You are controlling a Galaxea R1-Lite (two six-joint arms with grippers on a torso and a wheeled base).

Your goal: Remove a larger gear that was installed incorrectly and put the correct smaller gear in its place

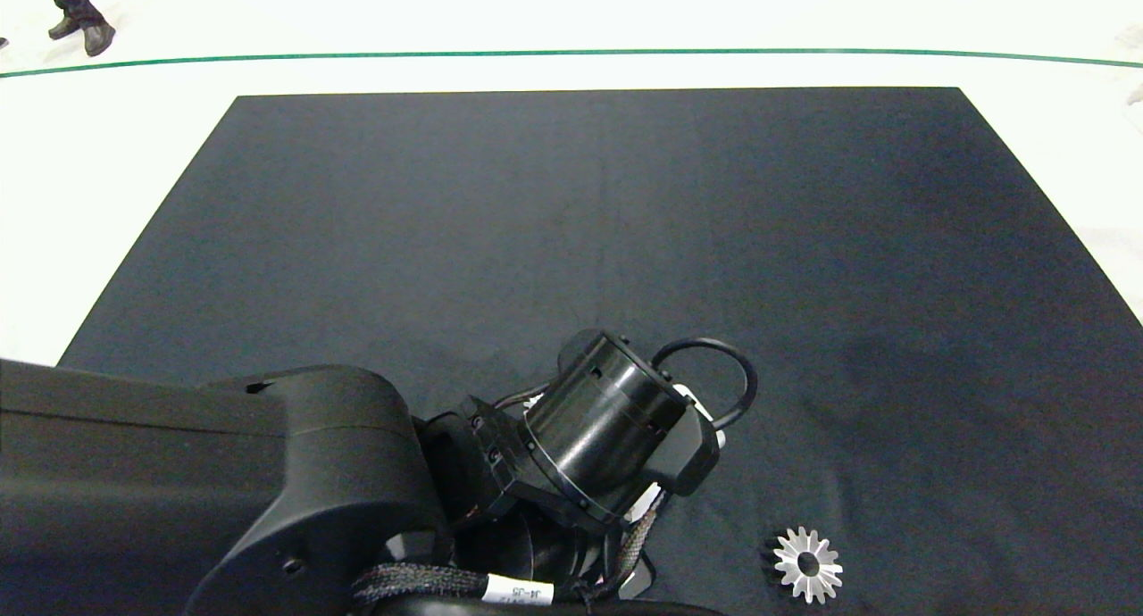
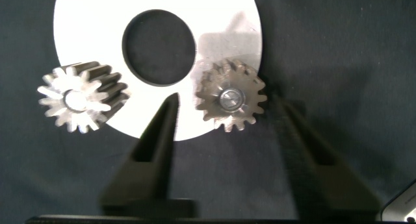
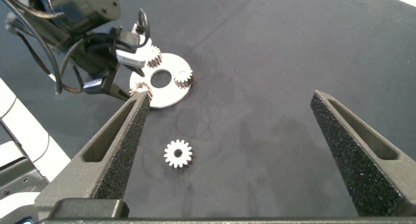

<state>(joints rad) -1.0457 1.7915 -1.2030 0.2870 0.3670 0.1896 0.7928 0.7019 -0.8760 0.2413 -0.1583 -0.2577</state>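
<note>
Left end effector (image 2: pixel 224 130) (fingers spread) straddles a small ridged gear (image 2: pixel 231 95).

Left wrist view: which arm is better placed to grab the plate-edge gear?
Left. Its tool is open and straddles that gear on the plate. The right tool is open too, but back off over the mat.

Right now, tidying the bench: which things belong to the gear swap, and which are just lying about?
Job: smaller gear, loose on the black mat; white plate with grey gears; left gripper, open over one grey gear.
Lying about: the mat itself; a person's shoes beyond the table; right gripper, open, idle. Smaller gear in view.
</note>
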